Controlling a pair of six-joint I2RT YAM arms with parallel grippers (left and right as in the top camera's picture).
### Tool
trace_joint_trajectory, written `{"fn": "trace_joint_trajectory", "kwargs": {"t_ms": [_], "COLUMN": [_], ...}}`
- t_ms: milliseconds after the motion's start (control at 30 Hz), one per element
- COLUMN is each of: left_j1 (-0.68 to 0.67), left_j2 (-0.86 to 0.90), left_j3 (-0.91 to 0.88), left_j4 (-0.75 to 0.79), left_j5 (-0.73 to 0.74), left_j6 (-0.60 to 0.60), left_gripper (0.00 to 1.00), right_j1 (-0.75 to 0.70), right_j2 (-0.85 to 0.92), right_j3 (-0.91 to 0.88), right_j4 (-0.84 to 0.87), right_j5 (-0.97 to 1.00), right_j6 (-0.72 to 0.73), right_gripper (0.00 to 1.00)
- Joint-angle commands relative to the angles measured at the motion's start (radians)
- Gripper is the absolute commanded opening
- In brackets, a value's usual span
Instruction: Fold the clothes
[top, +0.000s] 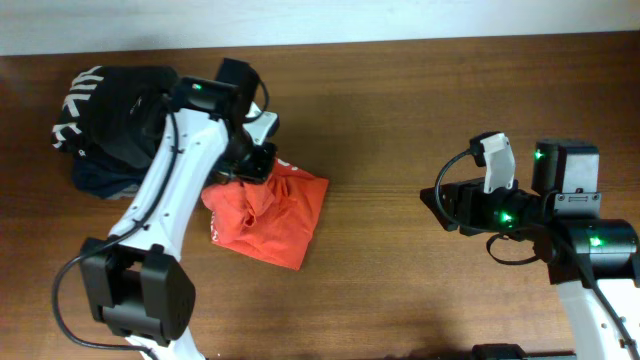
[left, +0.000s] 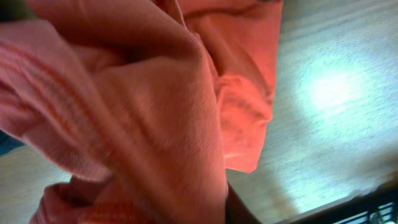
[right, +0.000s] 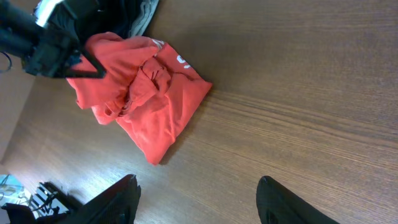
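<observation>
The orange-red T-shirt (top: 275, 215) lies crumpled in a loose heap on the wooden table, left of centre. It fills the left wrist view (left: 155, 112) and shows at the upper left of the right wrist view (right: 149, 93), with a bit of white print on it. My left gripper (top: 252, 165) is at the shirt's upper left edge, shut on a bunch of its fabric; its fingers are buried in cloth. It also shows in the right wrist view (right: 62, 56). My right gripper (top: 432, 205) is open and empty over bare table at the right (right: 198, 182).
A black garment with white letters (top: 110, 110) sits on a navy and grey pile (top: 100, 180) at the back left, right behind the left arm. Bare wood table (top: 400, 120) lies between the shirt and the right arm.
</observation>
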Motion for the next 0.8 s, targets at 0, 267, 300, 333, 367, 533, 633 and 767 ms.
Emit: {"fn": "trace_joint_trajectory", "kwargs": {"t_ms": [0,267,300,333,367,533,633,767], "left_j1": [-0.047,-0.09,-0.087,-0.082,-0.068,-0.002,0.036,0.038], "left_j2": [0.006,0.006,0.006,0.006,0.006,0.006,0.006,0.006], "left_j3": [-0.061,-0.095,-0.074,-0.055,-0.021,-0.002,-0.085,-0.209], "left_j4": [0.029,0.047,0.014,-0.011,-0.042,-0.081,0.059,0.262], "left_j5": [-0.023,-0.02,-0.027,-0.031,-0.03,-0.09,-0.174,0.022], "left_j6": [-0.037,-0.076,-0.076,-0.076,-0.076,-0.073,-0.106,-0.068], "left_gripper": [0.29,0.77,0.77,0.76,0.76,0.24,0.01,0.0], "right_j1": [-0.006,-0.006,-0.006,-0.006,-0.004,-0.003,-0.003,-0.003], "right_j2": [-0.002,-0.002,-0.001,-0.001,0.005,0.073,0.101,0.108], "right_j3": [0.013,0.013,0.013,0.013,0.013,0.012,0.012,0.012], "right_j4": [-0.003,-0.009,-0.01,-0.01,-0.005,-0.025,-0.04,-0.039], "right_j5": [0.013,0.013,0.013,0.013,0.013,0.011,0.008,0.008], "right_j6": [-0.011,-0.011,-0.011,-0.011,-0.011,-0.01,-0.011,-0.011], "right_gripper": [0.65,0.65,0.65,0.65,0.65,0.64,0.64,0.63]}}
